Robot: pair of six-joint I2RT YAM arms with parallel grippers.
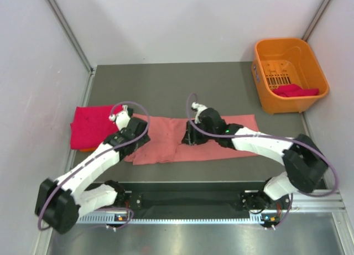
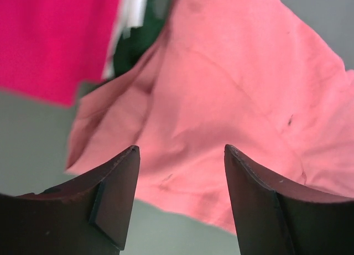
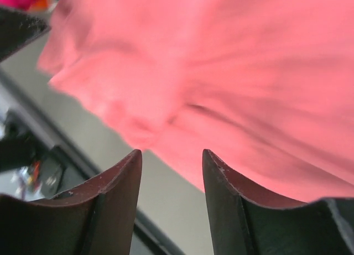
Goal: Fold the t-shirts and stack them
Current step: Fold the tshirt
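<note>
A large salmon-pink t-shirt (image 1: 166,141) lies spread across the middle of the table, also filling the left wrist view (image 2: 232,89) and the right wrist view (image 3: 221,72). A folded magenta-red t-shirt (image 1: 91,126) tops a stack at the left, with white and dark green cloth under its edge (image 2: 133,28). My left gripper (image 1: 128,128) hovers over the pink shirt's left end, open and empty (image 2: 181,152). Over the shirt's middle near edge, my right gripper (image 1: 191,134) is open too, nothing between its fingers (image 3: 171,155).
An orange plastic basket (image 1: 315,64) stands at the back right with a magenta-red cloth (image 1: 296,90) inside. A metal rail (image 1: 193,194) runs along the near table edge. Grey walls close in both sides.
</note>
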